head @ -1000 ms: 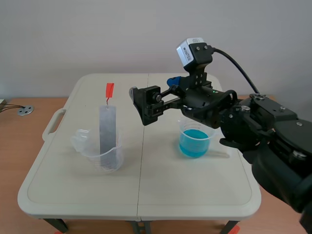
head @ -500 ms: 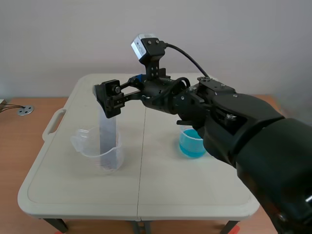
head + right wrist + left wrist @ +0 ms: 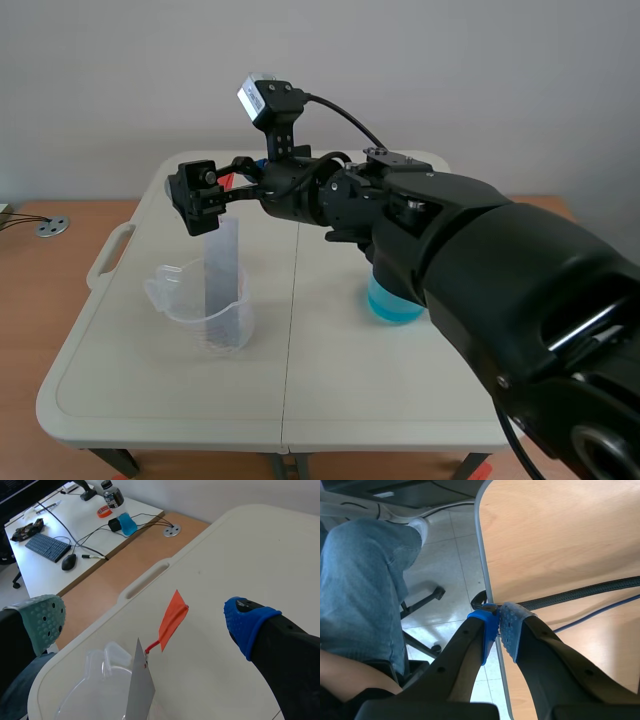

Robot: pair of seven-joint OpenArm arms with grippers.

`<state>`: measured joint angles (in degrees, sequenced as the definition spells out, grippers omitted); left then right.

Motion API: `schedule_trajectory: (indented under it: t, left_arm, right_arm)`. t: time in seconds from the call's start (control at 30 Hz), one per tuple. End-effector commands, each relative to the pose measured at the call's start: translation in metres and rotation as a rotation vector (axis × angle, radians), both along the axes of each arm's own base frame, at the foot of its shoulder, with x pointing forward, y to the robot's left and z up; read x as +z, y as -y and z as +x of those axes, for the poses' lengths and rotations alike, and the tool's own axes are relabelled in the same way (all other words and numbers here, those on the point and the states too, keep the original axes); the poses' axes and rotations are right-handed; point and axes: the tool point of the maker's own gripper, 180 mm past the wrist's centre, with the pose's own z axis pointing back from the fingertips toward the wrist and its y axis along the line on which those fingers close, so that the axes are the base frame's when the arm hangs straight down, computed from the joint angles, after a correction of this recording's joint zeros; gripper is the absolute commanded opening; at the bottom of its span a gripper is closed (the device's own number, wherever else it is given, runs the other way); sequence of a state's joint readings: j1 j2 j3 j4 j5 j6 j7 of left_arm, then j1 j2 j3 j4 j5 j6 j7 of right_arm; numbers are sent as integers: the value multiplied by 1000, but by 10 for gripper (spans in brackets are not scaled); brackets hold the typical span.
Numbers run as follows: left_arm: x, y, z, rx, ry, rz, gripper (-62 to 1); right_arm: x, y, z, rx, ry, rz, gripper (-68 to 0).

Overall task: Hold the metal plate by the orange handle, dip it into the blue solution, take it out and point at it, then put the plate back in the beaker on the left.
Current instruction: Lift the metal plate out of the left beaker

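— How many beakers stand there?
— Two: the left beaker (image 3: 180,300) holds the one metal plate (image 3: 222,275) upright; the right beaker (image 3: 398,300) holds blue solution.
— Grippers?
— Right gripper (image 3: 145,622) spread around the single orange handle (image 3: 172,620); left gripper (image 3: 499,630) closed, empty.

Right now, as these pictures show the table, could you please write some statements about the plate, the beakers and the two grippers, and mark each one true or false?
1. The metal plate stands in the clear beaker. True.
2. The fingers of the right gripper are shut on the orange handle. False: the fingers are open, and the handle lies between them, touching neither.
3. The fingers of the left gripper are shut with nothing between them. True.
4. The metal plate is dipped in the blue solution. False: the plate is in the clear beaker. The blue solution is in a separate beaker, partly hidden behind the right arm.
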<state>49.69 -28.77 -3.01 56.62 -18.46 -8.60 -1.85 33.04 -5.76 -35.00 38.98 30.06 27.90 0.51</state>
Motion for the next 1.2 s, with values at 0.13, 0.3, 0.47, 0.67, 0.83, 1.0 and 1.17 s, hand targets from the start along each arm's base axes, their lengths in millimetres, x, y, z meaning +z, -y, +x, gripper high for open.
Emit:
schedule_trajectory:
  t: [0.13,0.3,0.47,0.67,0.83,1.0,1.17]
  left_arm:
    - [9,10,-18,-5,11,-39,-549]
    - [15,14,-34,-10,11,-64,-549]
    - [23,19,-39,-47,45,-75,-549]
    - [24,20,-40,-48,51,-81,-549]
    - [23,20,-38,-47,54,-82,-549]
    - [21,19,-38,-47,41,-78,-549]
    - [21,20,-38,-47,41,-81,-549]
  right_arm:
    - [26,-8,7,10,18,51,-75]
    - [22,-8,6,20,-3,31,-221]
    - [22,-8,5,19,-25,43,-340]
    - [21,-9,5,19,-44,51,-439]
    - [21,-9,5,19,-45,51,-572]
    - [19,-9,4,23,-46,39,-662]
    - [18,-9,3,23,-48,40,-662]
